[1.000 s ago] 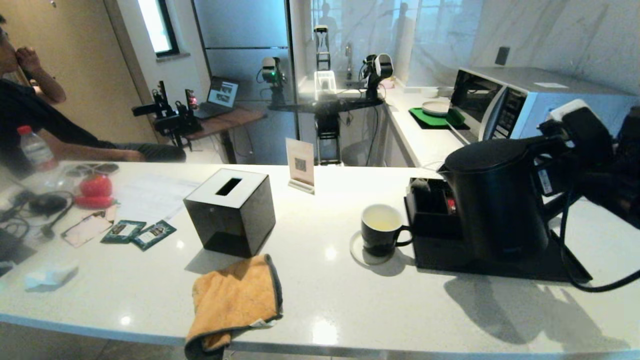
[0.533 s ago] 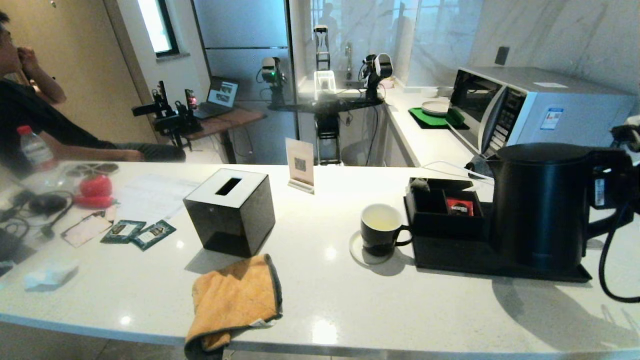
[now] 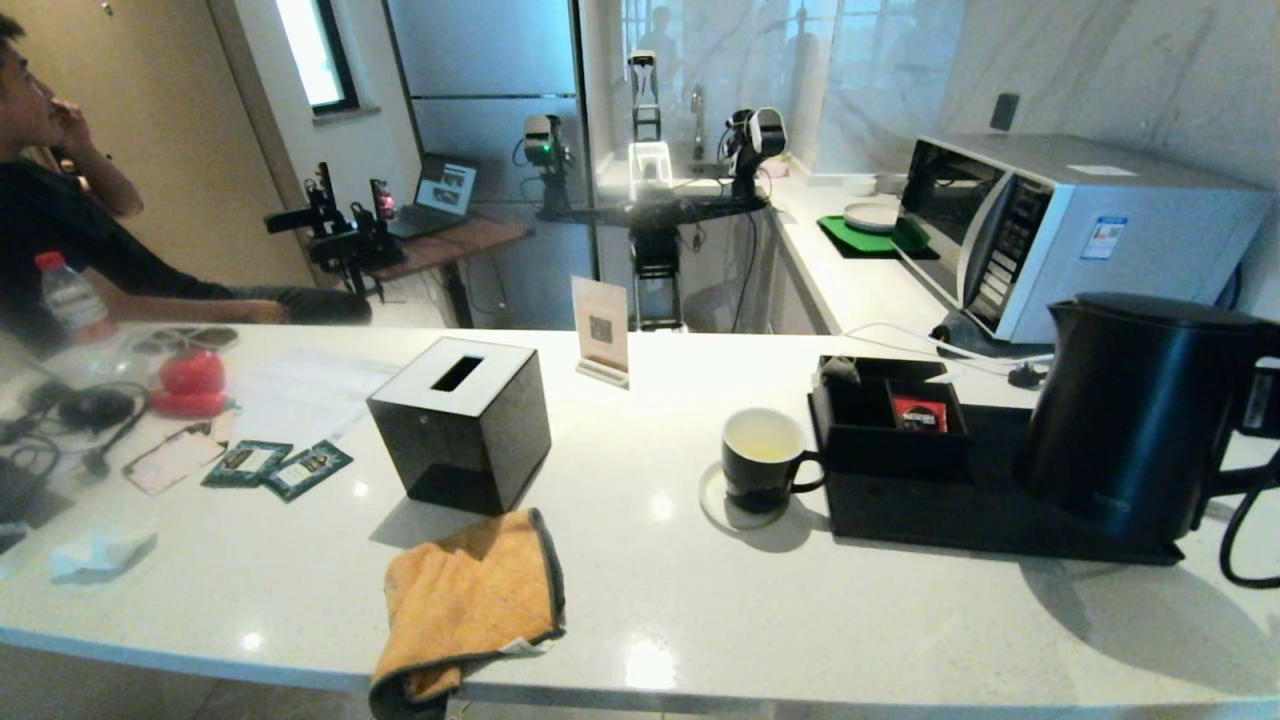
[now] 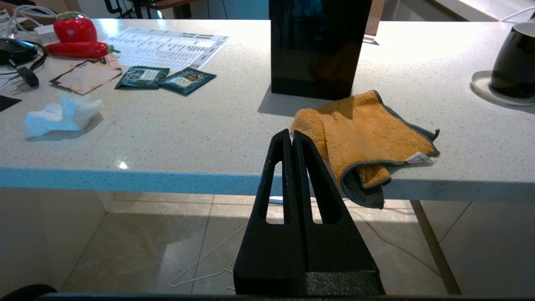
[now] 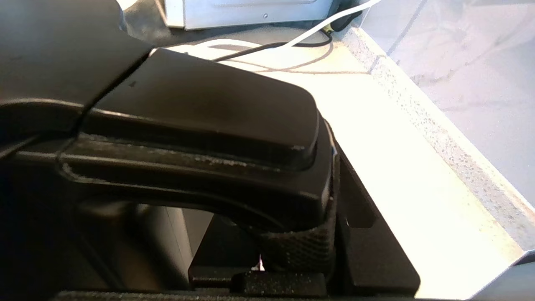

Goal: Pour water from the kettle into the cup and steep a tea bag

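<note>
The black kettle (image 3: 1135, 405) stands at the right end of the black tray (image 3: 920, 515), leaning slightly; I cannot tell whether its base rests there. My right gripper (image 3: 1262, 400) is at the view's right edge, shut on the kettle's handle (image 5: 200, 125), with one finger (image 5: 368, 234) against its side. The black cup (image 3: 765, 460) sits on a white coaster left of the tray, with pale liquid inside. A small dull pouch (image 3: 838, 370), possibly the tea bag, lies in the box's far left corner. My left gripper (image 4: 291, 134) is shut and empty above counter height, just out past the front edge.
A black tissue box (image 3: 460, 420) stands mid-counter, and an orange cloth (image 3: 470, 600) hangs over the front edge. The tray's box holds a red sachet (image 3: 918, 412). Two dark green packets (image 3: 280, 465) lie left. A microwave (image 3: 1080, 230) and cables are behind the kettle.
The right arm has carried the kettle to the right, from beside the cup to the right end of the tray. The box and red sachet are uncovered. The left gripper is unchanged.
</note>
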